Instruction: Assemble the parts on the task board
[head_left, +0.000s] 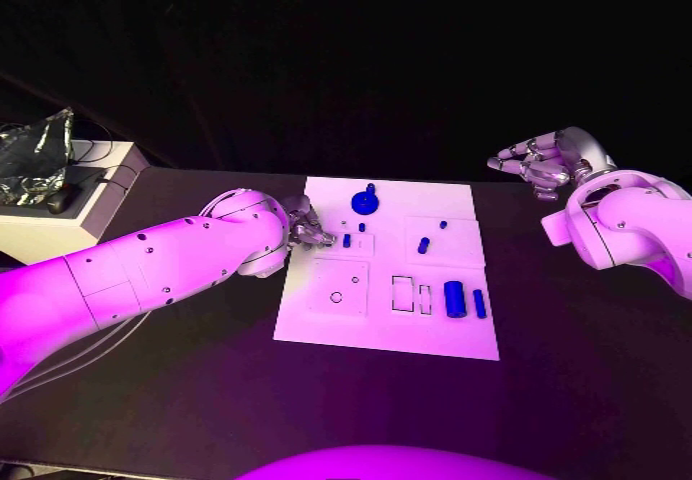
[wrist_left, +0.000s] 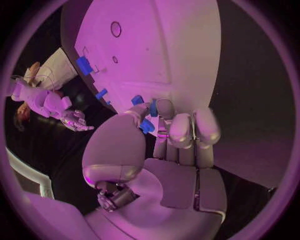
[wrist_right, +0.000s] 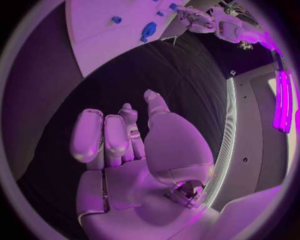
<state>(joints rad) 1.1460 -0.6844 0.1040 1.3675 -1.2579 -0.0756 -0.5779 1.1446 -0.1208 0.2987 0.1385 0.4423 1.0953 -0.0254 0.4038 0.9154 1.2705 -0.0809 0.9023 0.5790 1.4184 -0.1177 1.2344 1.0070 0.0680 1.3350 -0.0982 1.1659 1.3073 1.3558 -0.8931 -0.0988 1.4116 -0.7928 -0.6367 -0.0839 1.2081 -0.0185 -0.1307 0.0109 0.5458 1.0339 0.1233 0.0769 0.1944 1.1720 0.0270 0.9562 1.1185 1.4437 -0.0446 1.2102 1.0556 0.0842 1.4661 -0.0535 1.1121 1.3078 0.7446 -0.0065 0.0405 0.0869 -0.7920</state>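
The white task board (head_left: 387, 268) lies at the centre of the black table (head_left: 173, 400), carrying blue parts: a round knobbed part (head_left: 366, 202) at its far edge, small pegs (head_left: 424, 244) mid-board, and a larger cylinder (head_left: 454, 298) toward its near right. The left hand (head_left: 307, 232) rests at the board's left edge, its fingertips (wrist_left: 178, 131) apparently pinching a small blue part (wrist_left: 147, 125). The right hand (head_left: 545, 162) hovers beyond the board's far right corner, fingers loosely spread and empty.
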